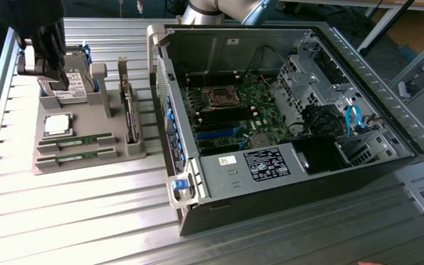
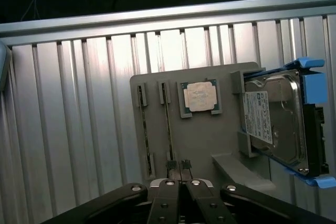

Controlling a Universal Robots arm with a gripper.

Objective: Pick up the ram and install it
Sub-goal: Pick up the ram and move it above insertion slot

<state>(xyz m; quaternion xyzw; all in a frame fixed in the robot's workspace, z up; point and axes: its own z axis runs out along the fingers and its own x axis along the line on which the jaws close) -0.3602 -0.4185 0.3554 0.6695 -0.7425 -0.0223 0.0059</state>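
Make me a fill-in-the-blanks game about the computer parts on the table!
1. On the gray tray lie ____ ram sticks.
2. The hard drive sits in a bracket coloured ____.
3. The shut gripper above the tray holds ____.

Missing words: two; blue; nothing.

Free room above the ram, upright expansion card standing just beside.
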